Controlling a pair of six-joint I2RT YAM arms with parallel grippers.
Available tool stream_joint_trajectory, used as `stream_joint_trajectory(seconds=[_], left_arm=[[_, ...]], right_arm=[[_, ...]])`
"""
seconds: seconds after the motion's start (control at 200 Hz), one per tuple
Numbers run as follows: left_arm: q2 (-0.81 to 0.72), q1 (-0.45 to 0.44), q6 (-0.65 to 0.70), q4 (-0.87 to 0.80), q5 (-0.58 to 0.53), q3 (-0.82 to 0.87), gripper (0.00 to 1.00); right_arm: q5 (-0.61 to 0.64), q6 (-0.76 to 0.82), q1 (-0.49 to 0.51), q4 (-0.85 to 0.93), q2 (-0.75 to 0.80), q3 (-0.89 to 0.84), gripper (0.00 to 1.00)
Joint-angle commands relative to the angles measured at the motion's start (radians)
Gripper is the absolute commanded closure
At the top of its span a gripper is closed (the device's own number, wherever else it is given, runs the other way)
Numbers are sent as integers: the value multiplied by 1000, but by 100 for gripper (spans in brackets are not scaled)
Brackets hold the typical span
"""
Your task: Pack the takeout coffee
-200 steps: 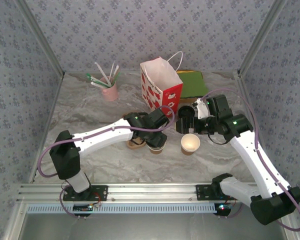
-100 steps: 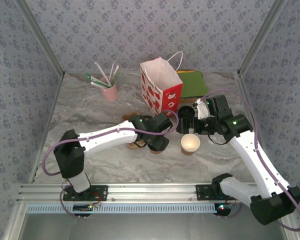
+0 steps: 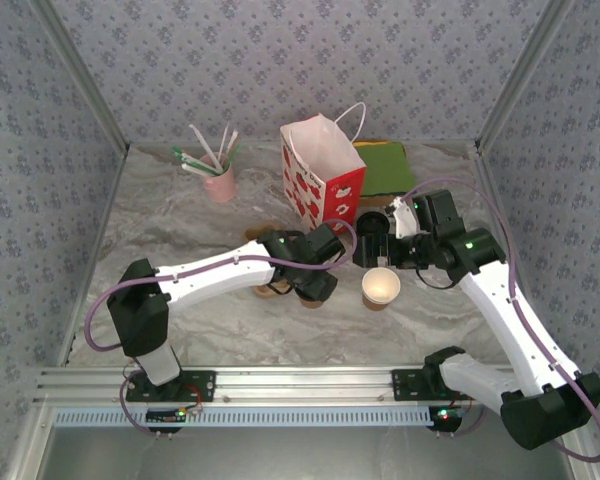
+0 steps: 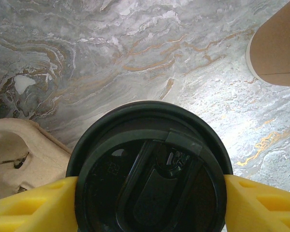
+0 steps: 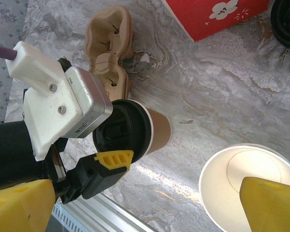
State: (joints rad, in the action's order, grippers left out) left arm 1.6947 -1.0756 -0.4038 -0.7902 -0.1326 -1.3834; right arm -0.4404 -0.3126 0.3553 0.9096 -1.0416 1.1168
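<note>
**Coffee is being gripped at the lid, beside the carrier**

The takeout coffee (image 4: 150, 145) is being clamped by the left hand (image 4: 150, 200), whose yellow fingers (image 4: 261, 203) are being pressed against both sides of the black lid. The cup is standing upright on the worktop (image 4: 135, 48), just beside the cardboard cup carrier (image 5: 108, 53). The right hand (image 5: 145, 205) is being held wide apart and empty, above the lidless cup (image 5: 249, 183).

The step in hand is being judged as the setting of the lid onto the cup. The grip is being taken at the lid and not at the paper wall, so the lid could be pulled off. The cup is therefore best being raised slowly and straight, without tilt, and being lowered squarely into its place. The lidless cup is standing near, so a sideways swing is to be avoided.

The things are being counted as follows: one lidded coffee, one lidless cup, one loose black lid (image 5: 287, 19), one carrier, one red and white paper bag (image 3: 322, 180), one pink holder (image 3: 219, 185) with sticks, and two hands.
</note>
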Motion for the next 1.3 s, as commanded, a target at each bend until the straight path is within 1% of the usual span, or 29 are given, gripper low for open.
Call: stream_joint_trajectory(seconds=[0.0,1.299], left_arm=[[8,-6,17,-26,-19,-26,30],[17,-6,0,0,-7,27,28]], right_arm=[[0,9,-4,0,-3,0,0],[-4,4,-5,-4,-1,-7,0]])
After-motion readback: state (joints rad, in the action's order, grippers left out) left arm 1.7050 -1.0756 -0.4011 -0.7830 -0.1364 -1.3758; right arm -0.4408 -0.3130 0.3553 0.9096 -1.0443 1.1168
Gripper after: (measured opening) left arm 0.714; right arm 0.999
